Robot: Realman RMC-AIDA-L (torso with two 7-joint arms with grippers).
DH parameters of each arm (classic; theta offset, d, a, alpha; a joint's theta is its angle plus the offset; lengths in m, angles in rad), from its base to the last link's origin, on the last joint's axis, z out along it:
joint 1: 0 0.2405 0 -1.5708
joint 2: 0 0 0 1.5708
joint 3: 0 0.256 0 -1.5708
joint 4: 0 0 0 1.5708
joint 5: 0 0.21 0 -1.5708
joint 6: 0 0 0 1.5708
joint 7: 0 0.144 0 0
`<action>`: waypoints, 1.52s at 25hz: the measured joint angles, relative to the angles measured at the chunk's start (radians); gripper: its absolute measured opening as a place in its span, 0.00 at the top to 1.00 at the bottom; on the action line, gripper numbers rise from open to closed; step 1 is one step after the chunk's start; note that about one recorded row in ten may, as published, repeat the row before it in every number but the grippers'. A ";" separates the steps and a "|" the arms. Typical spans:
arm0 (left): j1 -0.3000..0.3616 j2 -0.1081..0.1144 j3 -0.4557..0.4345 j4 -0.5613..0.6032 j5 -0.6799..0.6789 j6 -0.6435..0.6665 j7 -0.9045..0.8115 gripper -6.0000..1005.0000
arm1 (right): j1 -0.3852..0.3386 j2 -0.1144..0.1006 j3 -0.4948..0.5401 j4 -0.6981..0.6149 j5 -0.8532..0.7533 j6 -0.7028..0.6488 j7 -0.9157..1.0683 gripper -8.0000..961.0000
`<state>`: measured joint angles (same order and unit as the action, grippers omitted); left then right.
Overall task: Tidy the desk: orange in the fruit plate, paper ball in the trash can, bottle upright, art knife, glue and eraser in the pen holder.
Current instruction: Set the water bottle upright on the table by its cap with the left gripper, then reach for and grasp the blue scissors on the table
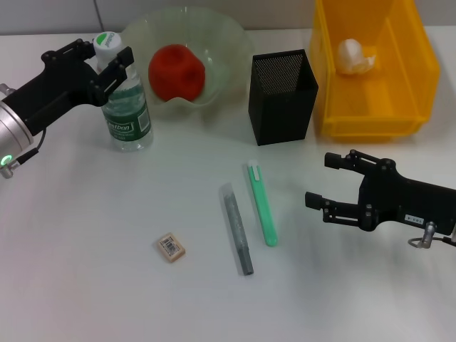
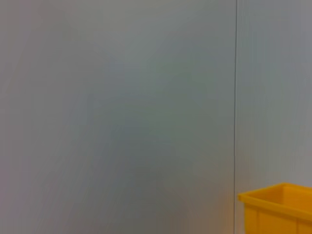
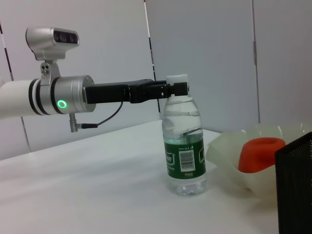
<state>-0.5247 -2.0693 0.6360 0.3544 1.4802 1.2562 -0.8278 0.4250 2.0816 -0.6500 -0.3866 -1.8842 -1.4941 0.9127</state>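
Clear plastic marks the bottle [image 1: 125, 107], which stands upright on the white table [image 1: 85, 271] just left of the fruit plate [image 1: 228, 43]. The left gripper [image 1: 107, 60] reaches in from the left at the level of the bottle's neck, its black fingers [image 1: 117, 64] on either side just under the white cap; whether they press the neck or only flank it cannot be told. That arm lies level and nearly horizontal. The orange [image 1: 177, 71] sits inside the fruit plate, and the paper ball [image 1: 354, 57] lies in the trash can [image 1: 413, 78]. The pen holder [image 1: 282, 96] stands between plate and trash can. Nearer the front lie the eraser [image 1: 171, 247], a grey glue stick [image 1: 236, 228] and a green art knife [image 1: 261, 203], side by side and apart. The right gripper [image 1: 318, 179] hovers low to the right of the knife, fingers spread wide and holding nothing, pointing left.
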 joint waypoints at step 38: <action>0.005 -0.002 -0.006 -0.006 -0.013 0.025 0.003 0.36 | -0.002 0.000 -0.002 0.000 -0.002 -0.001 0.002 0.13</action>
<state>-0.5200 -2.0709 0.6303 0.3481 1.4674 1.2812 -0.8247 0.4233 2.0816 -0.6520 -0.3865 -1.8860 -1.4949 0.9144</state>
